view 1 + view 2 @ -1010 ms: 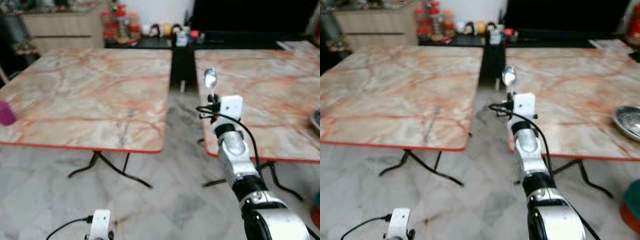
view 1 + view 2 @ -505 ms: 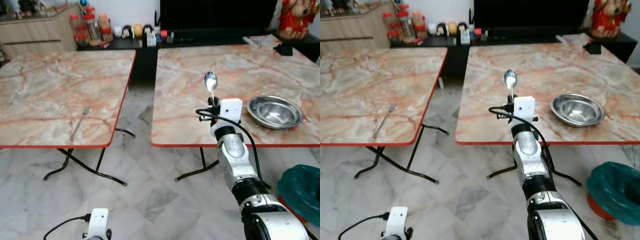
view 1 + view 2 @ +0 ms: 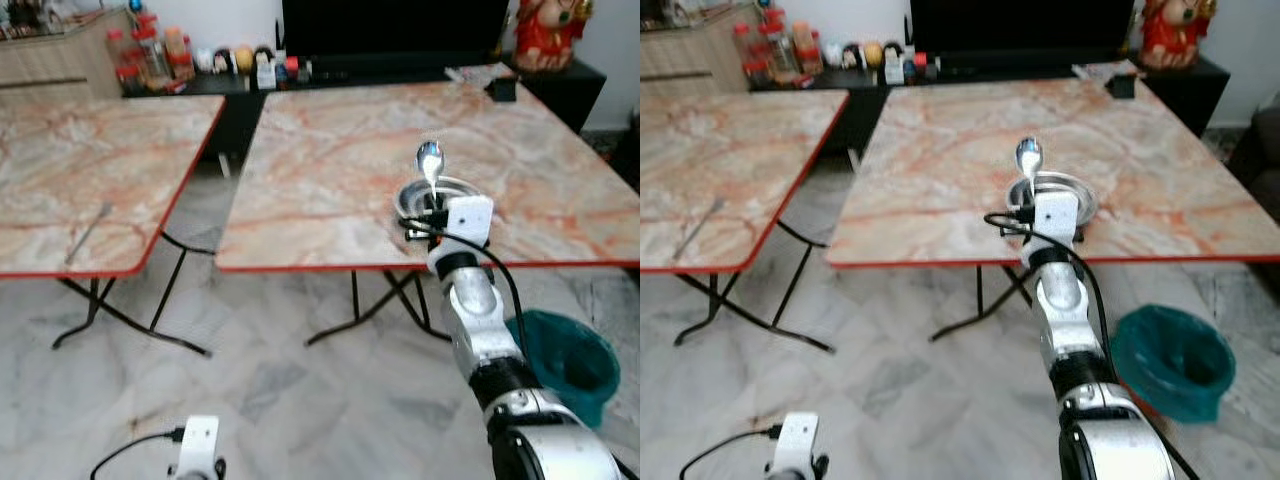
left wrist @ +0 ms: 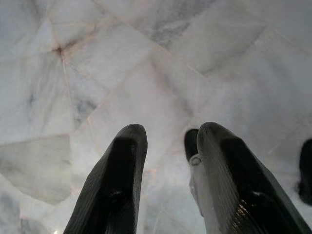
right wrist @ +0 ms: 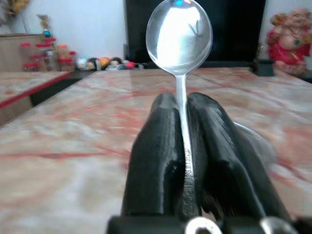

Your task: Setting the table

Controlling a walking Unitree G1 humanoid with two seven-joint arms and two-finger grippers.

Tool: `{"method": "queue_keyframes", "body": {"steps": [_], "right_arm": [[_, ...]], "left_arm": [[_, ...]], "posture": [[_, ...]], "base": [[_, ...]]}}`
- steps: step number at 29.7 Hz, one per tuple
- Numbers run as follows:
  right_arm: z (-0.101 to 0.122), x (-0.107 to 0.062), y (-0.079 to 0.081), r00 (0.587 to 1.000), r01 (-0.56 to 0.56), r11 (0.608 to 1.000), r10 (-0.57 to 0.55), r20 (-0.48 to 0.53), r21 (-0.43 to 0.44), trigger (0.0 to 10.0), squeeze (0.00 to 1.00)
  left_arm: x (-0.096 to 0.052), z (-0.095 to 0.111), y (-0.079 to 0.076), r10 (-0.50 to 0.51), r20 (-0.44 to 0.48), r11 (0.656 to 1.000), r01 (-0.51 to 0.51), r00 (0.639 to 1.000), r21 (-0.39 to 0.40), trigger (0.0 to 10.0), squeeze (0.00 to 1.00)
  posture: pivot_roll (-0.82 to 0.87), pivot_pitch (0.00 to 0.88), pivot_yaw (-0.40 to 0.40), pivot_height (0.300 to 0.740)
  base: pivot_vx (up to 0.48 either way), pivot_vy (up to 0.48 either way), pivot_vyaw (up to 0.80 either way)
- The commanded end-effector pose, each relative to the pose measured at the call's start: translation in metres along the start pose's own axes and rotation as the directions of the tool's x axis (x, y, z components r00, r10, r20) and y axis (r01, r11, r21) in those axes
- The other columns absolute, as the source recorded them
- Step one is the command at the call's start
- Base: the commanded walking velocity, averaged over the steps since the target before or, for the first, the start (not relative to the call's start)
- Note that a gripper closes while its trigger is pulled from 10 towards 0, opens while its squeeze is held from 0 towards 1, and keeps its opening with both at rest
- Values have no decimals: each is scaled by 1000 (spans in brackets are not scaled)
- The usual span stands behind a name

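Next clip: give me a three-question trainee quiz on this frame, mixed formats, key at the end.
1. True or false: the right gripper is shut on the spoon.
2. Which table holds the fork: A, the bowl's table; B, the other table?
3. Fill in: the green bin stands on the ____.

Key: 1 true; 2 B; 3 floor.

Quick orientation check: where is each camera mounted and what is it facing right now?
Head eyes: forward and down at two marble tables; right arm raised, right gripper holding the spoon before the steel bowl.
Left wrist: down at the floor past the left gripper.
Right wrist: along its fingers across the table.
Shared: the spoon, in head and right wrist views.
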State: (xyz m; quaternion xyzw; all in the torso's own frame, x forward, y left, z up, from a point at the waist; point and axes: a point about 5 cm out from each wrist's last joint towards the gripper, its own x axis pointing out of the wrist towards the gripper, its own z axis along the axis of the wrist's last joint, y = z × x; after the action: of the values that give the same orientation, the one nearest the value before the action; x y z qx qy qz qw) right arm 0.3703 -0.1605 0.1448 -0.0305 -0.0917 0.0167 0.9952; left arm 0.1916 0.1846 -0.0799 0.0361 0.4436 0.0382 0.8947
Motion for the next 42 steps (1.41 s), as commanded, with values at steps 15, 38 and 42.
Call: {"method": "queue_keyframes", "body": {"steps": [15, 38, 42], "right_arm": [[1, 0, -6, 1000, 21, 1000, -21, -3, -1, 10000, 0], [-2, -2, -11, 999, 43, 999, -44, -21, -15, 10000, 0], [-4, -3, -10, 999, 45, 999, -45, -25, -16, 10000, 0]], "left_arm": [[-2, -9, -2, -19, -22, 999, 18, 1000, -38, 10000, 0], [-2, -11, -2, -16, -27, 999, 15, 1000, -33, 10000, 0], [-2, -11, -2, -16, -27, 999, 15, 1000, -30, 10000, 0]], "posture": [[-59, 4, 79, 740], [-60, 6, 80, 740], [-60, 7, 85, 740]], "base": [[54, -31, 0], [480, 0, -157], [480, 0, 0]]}}
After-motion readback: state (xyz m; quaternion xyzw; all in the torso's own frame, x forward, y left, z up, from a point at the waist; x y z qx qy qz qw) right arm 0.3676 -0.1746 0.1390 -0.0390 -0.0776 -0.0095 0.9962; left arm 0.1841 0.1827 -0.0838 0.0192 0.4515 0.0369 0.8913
